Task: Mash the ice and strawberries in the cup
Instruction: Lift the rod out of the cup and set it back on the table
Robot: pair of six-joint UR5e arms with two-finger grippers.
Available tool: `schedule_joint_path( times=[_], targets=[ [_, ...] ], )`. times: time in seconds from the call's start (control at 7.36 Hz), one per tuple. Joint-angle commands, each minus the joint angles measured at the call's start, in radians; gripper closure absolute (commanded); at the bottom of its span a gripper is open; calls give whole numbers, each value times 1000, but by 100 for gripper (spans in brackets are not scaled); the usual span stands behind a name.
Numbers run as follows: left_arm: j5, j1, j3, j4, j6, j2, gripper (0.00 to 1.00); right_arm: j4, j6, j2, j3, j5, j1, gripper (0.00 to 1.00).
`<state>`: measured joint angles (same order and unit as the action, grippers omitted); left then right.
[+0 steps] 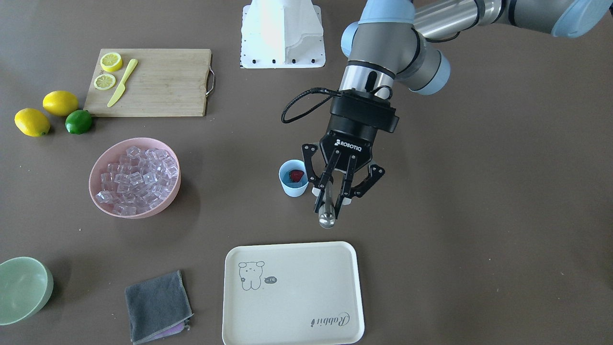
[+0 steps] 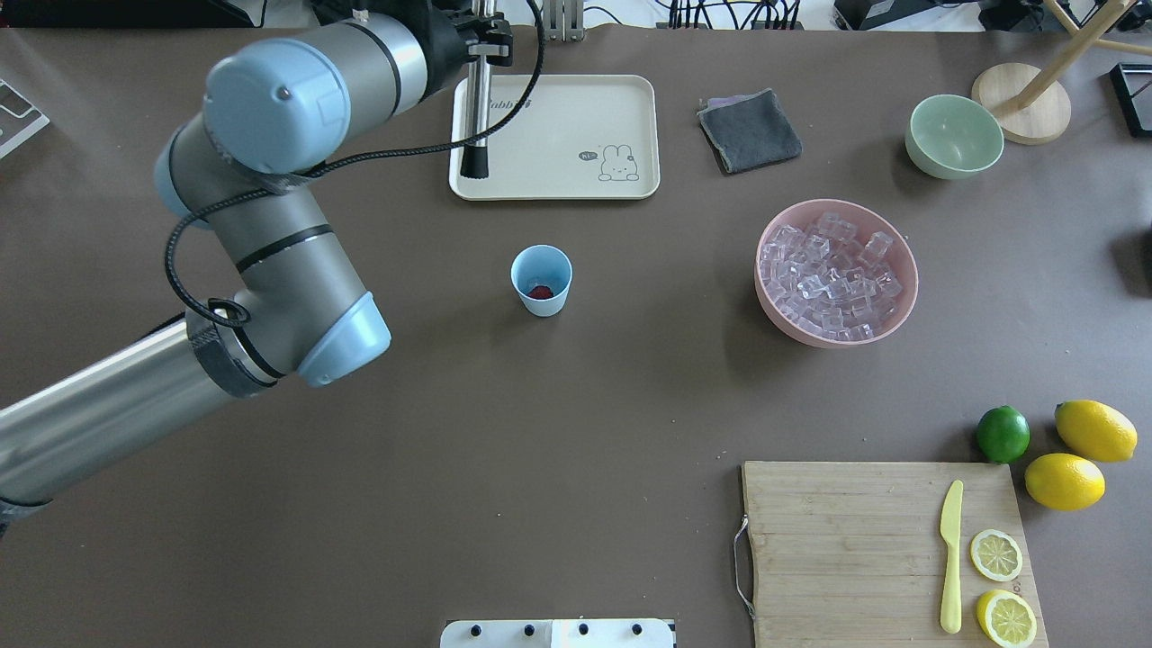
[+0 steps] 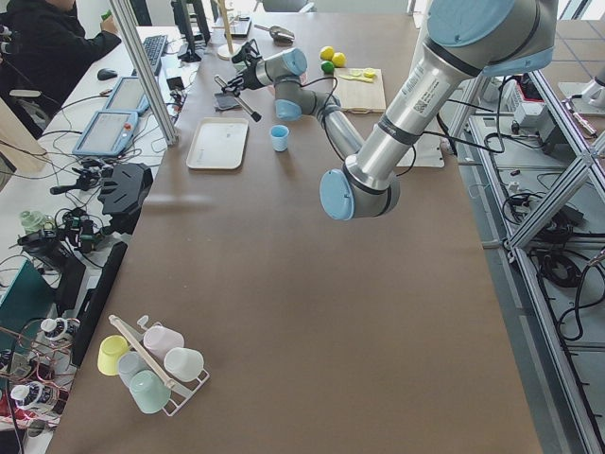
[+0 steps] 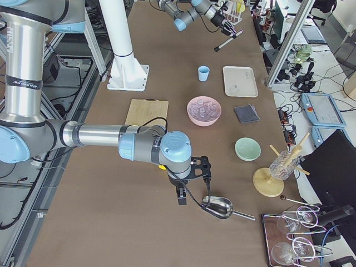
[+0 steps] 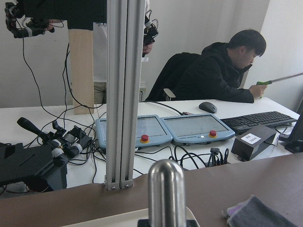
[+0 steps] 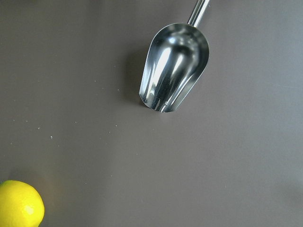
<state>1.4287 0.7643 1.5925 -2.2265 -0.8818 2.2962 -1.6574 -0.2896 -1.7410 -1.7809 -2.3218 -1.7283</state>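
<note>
The pale-blue cup (image 1: 293,184) (image 2: 541,281) stands upright mid-table with one red strawberry (image 1: 297,175) (image 2: 541,292) inside. The ice (image 1: 136,179) (image 2: 832,274) fills the pink bowl (image 1: 98,167); no ice lies in the cup. My left gripper (image 1: 329,203) hangs in the air beside the cup, on the tray's side, shut on a metal muddler (image 2: 477,117) with a black tip. My right gripper (image 4: 192,181) hovers over a steel scoop (image 6: 173,71) (image 4: 219,207) lying on the table; it is open.
A cream tray (image 1: 292,330) lies beyond the cup, a grey cloth (image 1: 157,306) and pale-green bowl (image 1: 21,290) farther along. A cutting board (image 1: 163,86) carries lemon slices and a yellow knife, with two lemons and a lime (image 1: 78,121) beside it. A person (image 5: 222,71) sits past the table's edge.
</note>
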Motion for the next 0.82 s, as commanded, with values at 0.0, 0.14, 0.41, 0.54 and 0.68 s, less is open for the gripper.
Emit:
schedule_joint_path(
  times=[0.0,0.14,0.41,0.54,0.68],
  targets=[
    [340,145,17,65,1,-110,75,-2,1,-2,-9,-1,0,0],
    [442,159,20,65,3,-182,75,-4,1,3,-8,-1,-2,0],
    [599,164,-8,71,12,-297,74,-4,1,1,-9,2,-4,0],
    [634,164,-8,68,17,-379,73,-4,1,1,-9,5,-4,0],
    [662,164,-9,73,17,-435,73,-4,1,1,-9,7,-4,0]
  ],
)
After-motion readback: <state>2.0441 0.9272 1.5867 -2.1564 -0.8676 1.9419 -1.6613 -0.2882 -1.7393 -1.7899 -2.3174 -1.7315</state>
